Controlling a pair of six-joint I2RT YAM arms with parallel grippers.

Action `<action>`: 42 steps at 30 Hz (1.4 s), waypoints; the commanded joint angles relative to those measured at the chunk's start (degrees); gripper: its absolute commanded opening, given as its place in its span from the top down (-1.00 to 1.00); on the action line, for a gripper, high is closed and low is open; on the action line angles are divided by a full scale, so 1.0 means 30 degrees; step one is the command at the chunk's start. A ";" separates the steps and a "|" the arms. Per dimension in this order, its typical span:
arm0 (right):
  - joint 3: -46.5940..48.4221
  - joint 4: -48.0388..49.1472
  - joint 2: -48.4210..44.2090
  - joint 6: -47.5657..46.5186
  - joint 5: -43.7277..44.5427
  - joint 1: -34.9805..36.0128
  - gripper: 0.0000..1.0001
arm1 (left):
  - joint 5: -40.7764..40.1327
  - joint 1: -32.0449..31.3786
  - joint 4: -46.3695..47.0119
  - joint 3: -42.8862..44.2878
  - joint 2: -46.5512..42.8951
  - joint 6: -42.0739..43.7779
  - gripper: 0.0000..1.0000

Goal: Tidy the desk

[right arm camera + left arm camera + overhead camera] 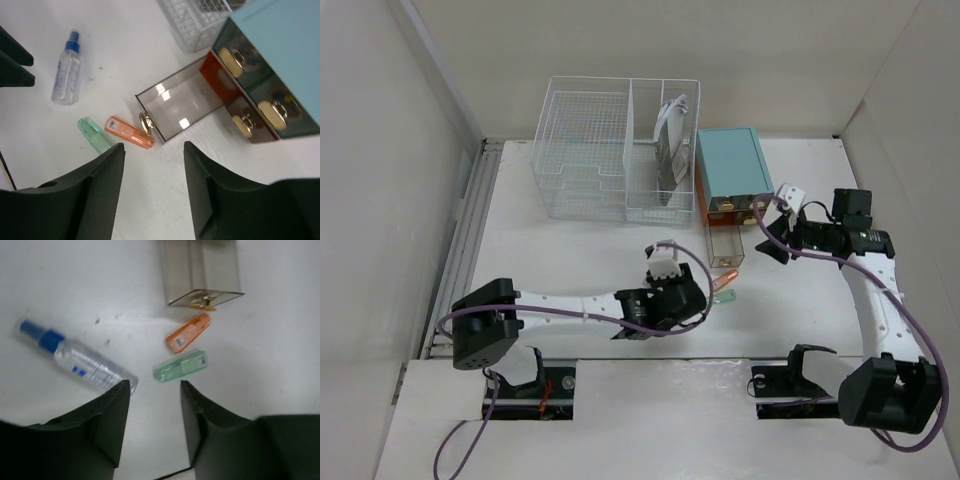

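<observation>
The left pincer [155, 386] and right pincer [154, 149] are held parted, empty; a green case [181, 366] is seen at the former's twelve o'clock.

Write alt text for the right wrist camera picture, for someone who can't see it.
A clear drawer stands pulled out of a teal-topped drawer box on a white desk, empty. Beside its knob lie a small orange item and a green item, a spray bottle farther off; the right hand hangs open above.
</observation>
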 commanded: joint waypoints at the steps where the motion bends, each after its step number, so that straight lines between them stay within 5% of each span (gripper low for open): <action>1: 0.0285 -0.0076 0.0119 -0.1214 0.0074 0.1518 -0.17 | -0.0831 -0.0743 -0.5296 -0.1055 -0.0836 -0.6724 0.10; 4: 0.0809 -0.0074 0.0384 -0.0425 0.0776 0.3101 -0.29 | -0.1150 -0.1214 -0.8666 -0.0826 -0.0838 -1.0635 -0.45; 5: 0.0986 -0.0074 0.0674 0.0041 0.1041 0.4412 -0.29 | -0.1385 -0.1446 -1.0473 -0.0823 -0.0606 -1.3549 -0.46; 13: 0.1076 0.2883 0.0531 0.3498 0.2479 0.6769 -0.32 | -0.1713 -0.0662 -1.2361 0.1019 0.2322 -1.7353 -0.59; 23: 0.0490 0.3735 -0.1078 0.4441 0.1746 0.5892 -0.32 | -0.0423 0.0980 -1.2136 0.3659 0.4931 -1.6951 -0.50; 28: 0.0693 0.2860 -0.1460 0.4616 -0.0356 0.3583 -0.32 | 0.2179 0.2300 -1.1927 0.4302 0.5984 -1.5780 -0.16; 36: 0.0900 0.1803 -0.1813 0.4030 -0.2090 0.2054 -0.32 | 0.4792 0.3210 -1.3536 0.6762 0.8388 -1.3787 0.09; 40: 0.0900 0.1801 -0.1989 0.3827 -0.2267 0.1701 -0.32 | 0.5439 0.3210 -1.4591 0.7700 0.9267 -1.3432 0.71; 42: 0.0900 0.1596 -0.1989 0.3593 -0.2267 0.1701 -0.32 | 0.5644 0.3210 -1.4593 0.7702 0.9269 -1.3432 0.74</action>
